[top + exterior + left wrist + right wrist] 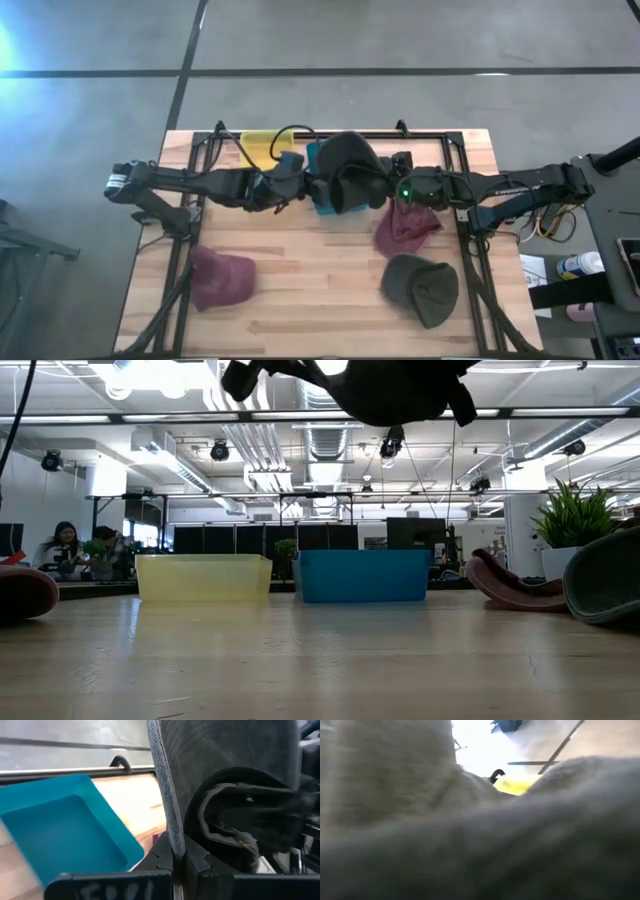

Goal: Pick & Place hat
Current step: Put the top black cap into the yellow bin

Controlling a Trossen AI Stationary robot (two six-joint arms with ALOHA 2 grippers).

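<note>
A dark grey hat (350,170) hangs in the air over the blue bin (326,207), between my two arms. In the low view it shows at the top (390,390), well above the blue bin (362,577). My left gripper (178,862) comes in from the table's left (308,188) and is shut on the hat. My right gripper (392,190) is at the hat's right side. Grey cloth (480,835) fills its wrist view and hides the gripper. My left gripper pinches a thin grey edge of the hat (172,837) between its two fingers. The fingers reach in nearly level from the table's left. The edge stands upright in the pinch, and the hat's hollow inside (240,825) faces the camera. The hat is clear of the table and the bin.
A yellow bin (258,148) stands left of the blue one at the far side. Three more hats lie on the table: a maroon one near left (222,277), a maroon one right of centre (405,228), a grey-green one near right (422,288).
</note>
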